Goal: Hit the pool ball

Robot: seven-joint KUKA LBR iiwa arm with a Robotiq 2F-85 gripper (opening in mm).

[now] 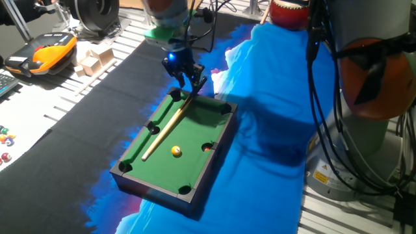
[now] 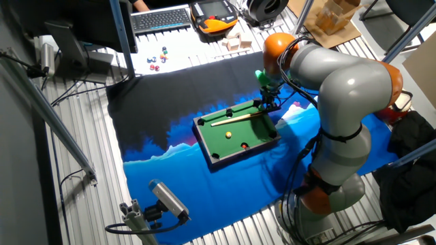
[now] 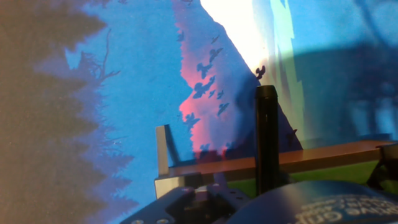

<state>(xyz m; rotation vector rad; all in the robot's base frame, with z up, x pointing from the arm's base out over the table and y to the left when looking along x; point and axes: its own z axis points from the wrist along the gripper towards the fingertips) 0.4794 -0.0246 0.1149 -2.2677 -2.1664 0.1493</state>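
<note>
gripper (image 1: 193, 83) – part open at the cue (image 1: 165, 129) butt at the table's far end | pool ball (image 1: 176, 151) – on the felt, just beside the cue tip, apart | strike not yet made

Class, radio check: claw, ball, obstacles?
Claw part open at cue stick at far end of mini pool table. Pool ball on felt, beside cue tip. Nothing between.

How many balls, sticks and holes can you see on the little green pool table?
Yellow pool ball: 1
Reddish ball, by a side hole: 1
Cue stick, near the tool: 1
Holes in the mini pool table: 6
Total: 9
</note>
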